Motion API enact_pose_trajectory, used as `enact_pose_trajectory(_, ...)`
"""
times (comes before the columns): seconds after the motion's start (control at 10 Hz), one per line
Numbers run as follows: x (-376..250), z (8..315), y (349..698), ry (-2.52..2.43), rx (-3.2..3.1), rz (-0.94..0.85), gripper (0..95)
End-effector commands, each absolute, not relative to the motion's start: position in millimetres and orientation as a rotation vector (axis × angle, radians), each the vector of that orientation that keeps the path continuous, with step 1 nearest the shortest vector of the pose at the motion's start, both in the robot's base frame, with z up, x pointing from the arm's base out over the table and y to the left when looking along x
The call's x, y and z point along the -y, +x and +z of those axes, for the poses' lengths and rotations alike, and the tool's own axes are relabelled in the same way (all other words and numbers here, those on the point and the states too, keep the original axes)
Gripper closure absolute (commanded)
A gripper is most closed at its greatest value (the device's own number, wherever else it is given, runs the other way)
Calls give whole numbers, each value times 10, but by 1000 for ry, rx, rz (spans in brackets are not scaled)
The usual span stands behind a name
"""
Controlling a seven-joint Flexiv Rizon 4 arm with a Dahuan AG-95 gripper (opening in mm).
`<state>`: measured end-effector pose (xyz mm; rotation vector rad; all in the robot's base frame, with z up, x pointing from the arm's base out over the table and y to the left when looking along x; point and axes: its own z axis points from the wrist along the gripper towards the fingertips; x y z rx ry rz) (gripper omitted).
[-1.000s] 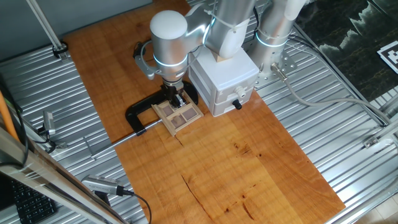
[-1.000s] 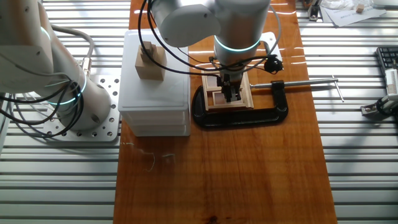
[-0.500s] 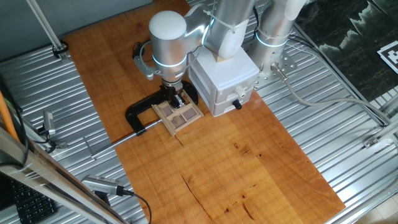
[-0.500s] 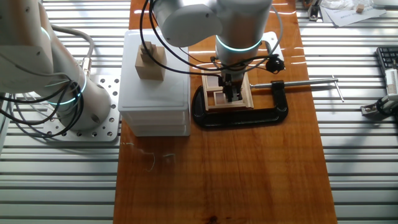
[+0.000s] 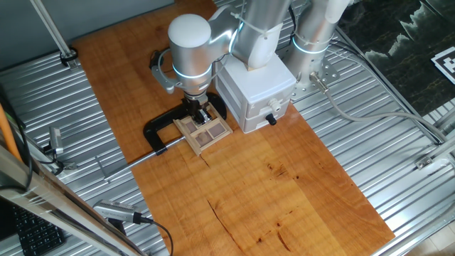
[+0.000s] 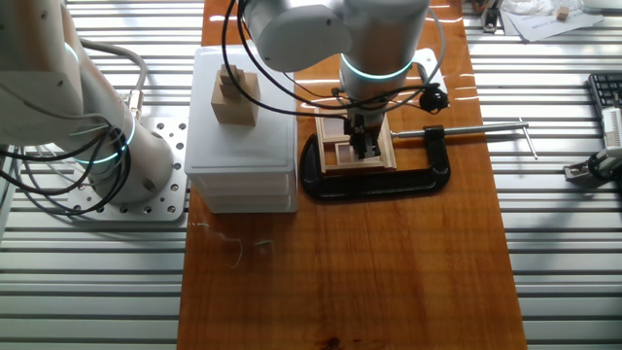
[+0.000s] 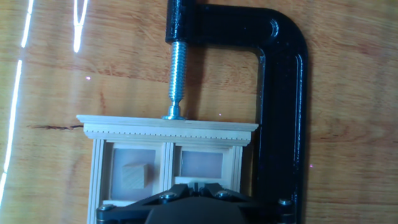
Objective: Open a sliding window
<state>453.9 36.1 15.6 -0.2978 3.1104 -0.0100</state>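
Note:
The sliding window (image 5: 207, 131) is a small light-wood frame with brown panes, lying flat on the wooden board and held by a black C-clamp (image 5: 158, 128). It also shows in the other fixed view (image 6: 340, 153) and in the hand view (image 7: 168, 132). My gripper (image 5: 203, 115) points straight down onto the window's far half. In the hand view its fingertips (image 7: 196, 185) are close together at the lower edge of the right pane, with only a thin gap. A small wooden knob (image 7: 134, 176) sits in the left pane. What lies under the fingertips is hidden.
The C-clamp (image 7: 283, 93) wraps the window's right side, its screw (image 7: 176, 74) pressing on the frame's top. A white drawer box (image 5: 256, 89) with a black knob stands right beside the window, a wood block (image 6: 235, 95) on top. Ribbed metal table surrounds the board.
The arm's wrist has shifted slightly sideways over the window, the fingertips staying on it. The window frame and clamp have not moved.

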Motion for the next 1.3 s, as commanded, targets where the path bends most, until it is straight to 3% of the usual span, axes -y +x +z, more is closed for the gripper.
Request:
enact_pose_trajectory(0.1, -361, 133, 4552, -305, -3115, -5, 950)
enact_pose_trajectory(1.3, -352, 150, 4606, -324, -3128, 4, 950)
